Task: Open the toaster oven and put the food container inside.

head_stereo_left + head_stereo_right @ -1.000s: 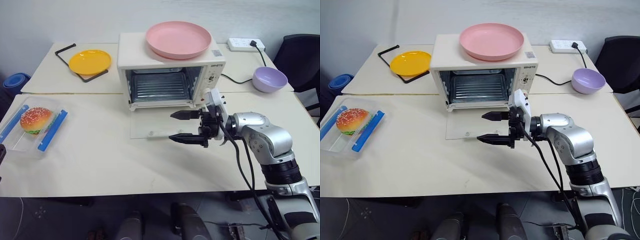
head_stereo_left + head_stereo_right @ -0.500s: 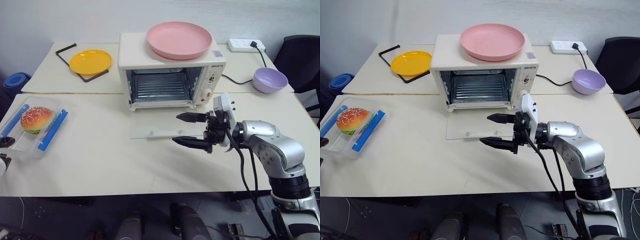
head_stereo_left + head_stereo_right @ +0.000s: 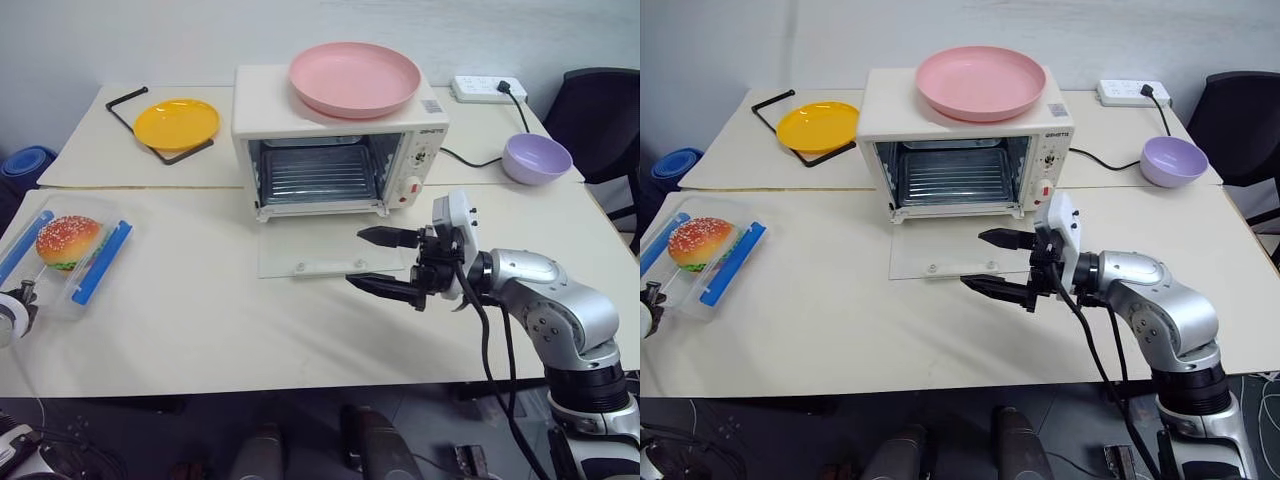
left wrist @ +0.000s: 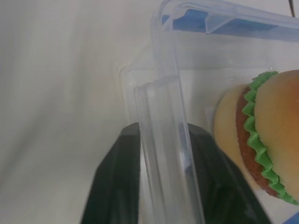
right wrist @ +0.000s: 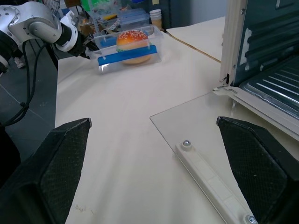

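Observation:
The cream-white toaster oven (image 3: 330,140) stands at the middle of the table with its glass door (image 3: 320,250) folded flat onto the tabletop and the rack inside showing. The clear food container (image 3: 65,250), with blue clips and a hamburger (image 3: 68,240) in it, lies at the table's left edge. My left gripper (image 3: 648,300) is at the container's near end. In the left wrist view its black fingers (image 4: 117,177) are closing on the clear wall (image 4: 161,140) from both sides. My right gripper (image 3: 385,262) hovers open, pointing left over the door's right part.
A pink plate (image 3: 355,78) rests on top of the oven. A yellow plate (image 3: 177,122) on a black stand sits at the back left, and a purple bowl (image 3: 537,157) and a power strip (image 3: 483,88) at the back right. A black chair (image 3: 600,110) stands to the right.
My left gripper has come down at the table's left edge and is closing on the container's near wall. The right gripper stays open and has barely shifted.

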Available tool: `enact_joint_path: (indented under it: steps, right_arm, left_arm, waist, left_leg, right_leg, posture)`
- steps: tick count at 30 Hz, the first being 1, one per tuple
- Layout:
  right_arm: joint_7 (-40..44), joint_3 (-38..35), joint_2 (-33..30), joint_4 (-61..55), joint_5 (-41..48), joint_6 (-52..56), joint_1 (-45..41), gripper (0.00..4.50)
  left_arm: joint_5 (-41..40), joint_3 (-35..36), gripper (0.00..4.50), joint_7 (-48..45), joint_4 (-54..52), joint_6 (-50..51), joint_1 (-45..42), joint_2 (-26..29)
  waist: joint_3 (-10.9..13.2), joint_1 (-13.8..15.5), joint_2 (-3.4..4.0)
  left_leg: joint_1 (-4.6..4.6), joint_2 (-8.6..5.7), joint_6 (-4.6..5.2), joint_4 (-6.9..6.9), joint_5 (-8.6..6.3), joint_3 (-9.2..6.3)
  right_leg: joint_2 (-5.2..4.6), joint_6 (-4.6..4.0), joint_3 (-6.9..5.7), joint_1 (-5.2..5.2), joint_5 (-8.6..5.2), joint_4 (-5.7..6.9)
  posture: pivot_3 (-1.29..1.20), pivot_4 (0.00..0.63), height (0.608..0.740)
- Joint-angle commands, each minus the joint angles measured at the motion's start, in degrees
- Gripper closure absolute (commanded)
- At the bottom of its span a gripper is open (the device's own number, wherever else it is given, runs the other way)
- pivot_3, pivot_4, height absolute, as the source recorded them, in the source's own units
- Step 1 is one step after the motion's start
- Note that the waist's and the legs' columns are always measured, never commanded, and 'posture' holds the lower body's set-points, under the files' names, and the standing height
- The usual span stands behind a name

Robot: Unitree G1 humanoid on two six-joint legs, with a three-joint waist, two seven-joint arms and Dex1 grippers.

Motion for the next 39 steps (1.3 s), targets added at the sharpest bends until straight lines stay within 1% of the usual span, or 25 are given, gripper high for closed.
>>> enact_joint_path:
  steps: [1,3,5,8,12,15,17,19,21,24,25,29,32,33,37,39]
  right_arm:
    - [0.89,-3.12,-1.87,-1.43,1.67,-0.24,-0.75,0.00]
    - [1.04,-3.87,-2.57,-1.18,2.79,0.61,-0.85,0.00]
    - [0.88,-4.71,-3.07,-1.07,3.39,0.95,-0.93,0.00]
    - [-0.11,-4.86,-3.82,-1.14,1.22,-0.74,-0.34,0.00]
    - [-0.23,-6.31,-4.83,-1.77,1.55,-0.57,1.75,0.00]
    - [-0.01,-6.87,-5.47,-2.18,1.59,-0.71,2.86,0.00]
    - [-0.26,-7.62,-5.83,-2.37,1.74,-0.82,3.87,0.00]
    - [-0.65,-8.41,-6.06,-2.51,1.82,-0.98,4.66,0.00]
    - [-1.23,-8.70,-5.96,-2.42,1.30,-1.46,4.67,0.00]
    - [-2.00,-9.85,-6.27,-2.62,1.45,-1.68,4.89,0.00]
    - [-2.27,-10.13,-6.40,-2.69,1.45,-1.74,5.02,0.00]
    - [-3.33,-12.21,-6.98,-3.21,1.70,-1.66,6.60,0.00]
    - [-4.25,-13.42,-7.05,-3.88,1.65,-1.81,8.13,0.00]
    - [-4.58,-13.66,-6.98,-4.06,1.58,-1.88,8.50,0.00]
    - [-6.79,-14.76,-6.18,-5.04,1.43,-2.20,10.45,0.00]
    - [-7.81,-14.93,-5.96,-4.97,1.24,-2.35,10.96,0.00]
  left_arm:
    - [-0.38,-1.01,4.19,-0.99,-0.02,1.07,-0.73,2.65]
    - [-0.30,-2.14,4.41,-2.34,0.80,2.40,-1.02,4.02]
    - [0.26,-4.15,4.44,-5.71,2.11,4.83,-1.42,6.61]
    - [0.19,-7.09,4.44,-11.72,3.12,8.17,-2.66,9.74]
    - [0.69,-13.94,4.44,-24.35,0.59,15.11,-3.93,15.63]
    - [0.38,-18.23,4.44,-32.41,-1.82,19.22,-5.31,18.65]
    - [1.30,-24.05,4.44,-40.51,-6.08,22.21,-7.03,21.68]
    - [1.57,-29.34,4.44,-46.66,-8.60,23.88,-10.56,22.30]
    - [4.61,-35.32,4.44,-49.36,-9.96,23.27,-16.07,20.34]
    - [10.67,-44.17,4.44,-51.56,-10.16,22.60,-24.91,14.65]
    - [12.50,-46.02,4.44,-52.69,-10.17,22.63,-26.71,13.47]
    - [18.34,-52.12,4.44,-57.07,-11.08,23.16,-31.29,9.40]
    - [23.20,-55.65,4.44,-59.14,-11.53,22.92,-32.85,6.78]
    - [24.84,-56.54,4.44,-59.63,-11.58,22.70,-33.09,6.10]
    - [30.26,-57.04,4.44,-57.85,-9.03,23.01,-34.56,-0.18]
    - [32.44,-55.81,3.74,-57.88,-8.01,22.86,-34.84,-2.83]
  waist:
    - [0.00,0.00,0.00]
    - [0.00,-0.05,-0.02]
    - [0.00,-0.13,-0.03]
    - [0.00,-0.13,-0.02]
    - [0.00,-0.06,-0.03]
    - [0.01,-0.07,-0.02]
    - [0.01,-0.10,-0.02]
    - [0.02,0.00,-0.01]
    - [0.04,0.11,0.03]
    - [0.05,0.59,0.04]
    - [0.05,0.77,0.04]
    - [0.05,0.02,0.04]
    - [0.05,-0.17,0.05]
    - [0.05,-0.24,0.04]
    - [0.05,0.08,0.04]
    - [0.05,0.22,0.05]
  left_leg:
    - [0.00,0.00,0.00,0.00,0.00,0.00]
    - [-0.02,0.00,0.00,0.00,0.00,-0.01]
    - [-0.02,0.01,-0.01,0.00,0.00,-0.01]
    - [0.00,0.01,-0.01,-0.01,0.00,0.00]
    - [-0.03,0.00,0.00,-0.01,0.00,0.00]
    - [-0.09,-0.01,0.01,-0.04,-0.01,-0.01]
    - [-0.13,-0.01,0.02,-0.05,-0.02,0.00]
    - [-0.13,-0.01,0.02,-0.08,-0.02,0.00]
    - [-0.12,-0.02,0.03,-0.12,-0.02,0.01]
    - [-0.09,-0.07,0.05,-0.12,0.01,0.00]
    - [-0.10,-0.10,0.08,-0.12,0.04,0.01]
    - [-0.12,-0.09,0.08,-0.14,0.03,0.13]
    - [-0.14,-0.06,0.07,-0.16,0.02,0.14]
    - [-0.14,-0.05,0.08,-0.17,0.02,0.15]
    - [-0.12,-0.05,0.10,-0.16,0.03,0.15]
    - [-0.12,-0.08,0.12,-0.14,0.06,0.15]
  right_leg:
    - [0.00,0.00,0.00,0.00,0.00,0.00]
    - [0.00,0.00,-0.02,0.00,0.00,-0.01]
    - [0.01,0.00,-0.03,0.00,0.00,-0.01]
    - [0.02,-0.01,-0.03,0.00,0.00,-0.03]
    - [0.01,-0.02,-0.03,0.00,-0.01,-0.05]
    - [-0.01,-0.02,-0.05,-0.01,-0.01,-0.16]
    - [-0.01,-0.03,-0.04,-0.02,-0.02,-0.21]
    - [-0.01,-0.03,-0.02,-0.02,-0.02,-0.26]
    - [-0.02,-0.03,-0.01,-0.02,-0.02,-0.27]
    - [-0.02,-0.02,-0.03,0.00,-0.01,-0.23]
    - [-0.01,0.03,-0.02,0.00,0.02,-0.22]
    - [0.06,0.07,0.16,-0.07,0.04,-0.22]
    - [0.11,0.08,0.18,-0.08,0.04,-0.27]
    - [0.12,0.09,0.20,-0.08,0.04,-0.31]
    - [0.15,0.12,0.25,-0.08,0.06,-0.25]
    - [0.13,0.15,0.26,-0.07,0.08,-0.22]
  posture:
    - [0.00,0.150,0.740]
    - [0.00,0.150,0.740]
    - [0.00,0.150,0.740]
    - [0.00,0.150,0.740]
    - [0.00,0.150,0.740]
    - [0.00,0.150,0.740]
    - [0.00,0.150,0.740]
    - [0.00,0.150,0.740]
    - [0.00,0.150,0.740]
    - [0.00,0.150,0.740]
    - [0.00,0.150,0.740]
    - [0.00,0.150,0.740]
    - [0.00,0.150,0.740]
    - [0.00,0.150,0.740]
    - [0.00,0.150,0.740]
    - [0.00,0.150,0.740]
